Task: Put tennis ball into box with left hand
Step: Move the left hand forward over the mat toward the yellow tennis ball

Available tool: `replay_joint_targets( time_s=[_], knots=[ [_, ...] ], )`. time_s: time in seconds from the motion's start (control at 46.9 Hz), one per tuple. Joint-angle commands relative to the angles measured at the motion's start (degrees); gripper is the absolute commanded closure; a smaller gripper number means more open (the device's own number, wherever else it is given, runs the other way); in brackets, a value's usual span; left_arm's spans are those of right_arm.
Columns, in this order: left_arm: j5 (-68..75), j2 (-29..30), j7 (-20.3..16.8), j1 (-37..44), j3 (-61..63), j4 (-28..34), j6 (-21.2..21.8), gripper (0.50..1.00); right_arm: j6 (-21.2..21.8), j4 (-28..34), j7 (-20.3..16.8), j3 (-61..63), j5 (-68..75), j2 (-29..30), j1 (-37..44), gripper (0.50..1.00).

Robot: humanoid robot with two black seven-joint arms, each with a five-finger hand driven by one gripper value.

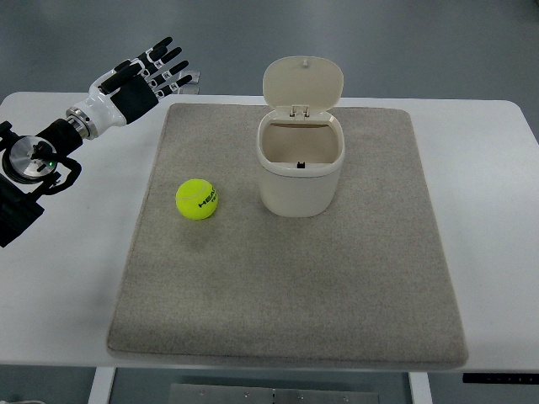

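Left hand hovers over the worktop's far-left corner, fingers spread, gripping nothing. Tennis ball sits on the grey mat, just left of the open-lidded box.

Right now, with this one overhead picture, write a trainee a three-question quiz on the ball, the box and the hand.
1. True or false: the tennis ball already lies inside the box.
2. Multiple choice: the box's lid is (A) shut flat, (B) flipped up and open, (C) lying on the mat.
3. Short answer: where is the left hand, and what does it hold?

Key
1. False: the ball rests on the grey mat, left of the box and apart from it.
2. B.
3. Over the table's far left corner, beyond the mat's edge, fingers spread, holding nothing.
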Motion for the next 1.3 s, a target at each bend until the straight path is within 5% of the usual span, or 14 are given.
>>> replay_joint_targets(
  time_s=[0.0, 0.896, 1.066, 1.28],
  knots=[
    [0.0, 0.2, -0.1, 0.1, 0.0, 0.0, -0.1, 0.508, 0.0, 0.0, 0.0, 0.0, 0.0, 0.0, 0.0, 0.599],
    [0.3, 6.5, -1.1, -0.1, 0.6, -0.8, -2.0, 0.508, 0.0, 0.0, 0.0, 0.0, 0.0, 0.0, 0.0, 0.599],
    [10.4, 9.2, -4.4, -0.1, 0.5, -0.7, -2.0, 0.508, 0.0, 0.0, 0.0, 0.0, 0.0, 0.0, 0.0, 0.599],
    [28.9, 12.2, -14.9, -0.3, 0.5, -4.0, -2.0, 0.51, 0.0, 0.0, 0.0, 0.0, 0.0, 0.0, 0.0, 0.599]
  ],
)
